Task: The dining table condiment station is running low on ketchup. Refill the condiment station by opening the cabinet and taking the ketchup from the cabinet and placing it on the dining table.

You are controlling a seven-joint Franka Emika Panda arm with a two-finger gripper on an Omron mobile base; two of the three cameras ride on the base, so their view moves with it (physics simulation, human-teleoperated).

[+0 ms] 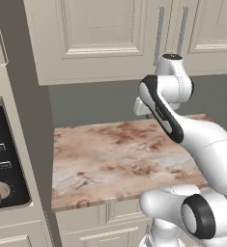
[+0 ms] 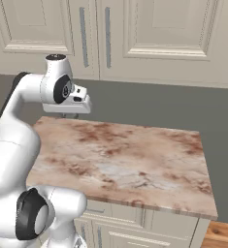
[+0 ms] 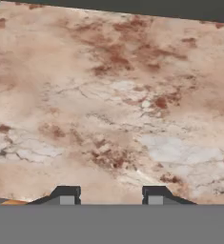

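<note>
Cream cabinet (image 1: 105,38) doors shut above the marbled counter (image 2: 125,155), so the ketchup, likely inside, is unseen. Gripper (image 3: 111,196) hangs over bare counter, pointing down, tips apart with nothing between them, probably staged low before reaching up to a door handle (image 2: 84,36)

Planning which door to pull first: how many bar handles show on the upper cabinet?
2: a left handle and a right handle, side by side where two closed doors of the cabinet meet. Others may lie outside the views.
</note>
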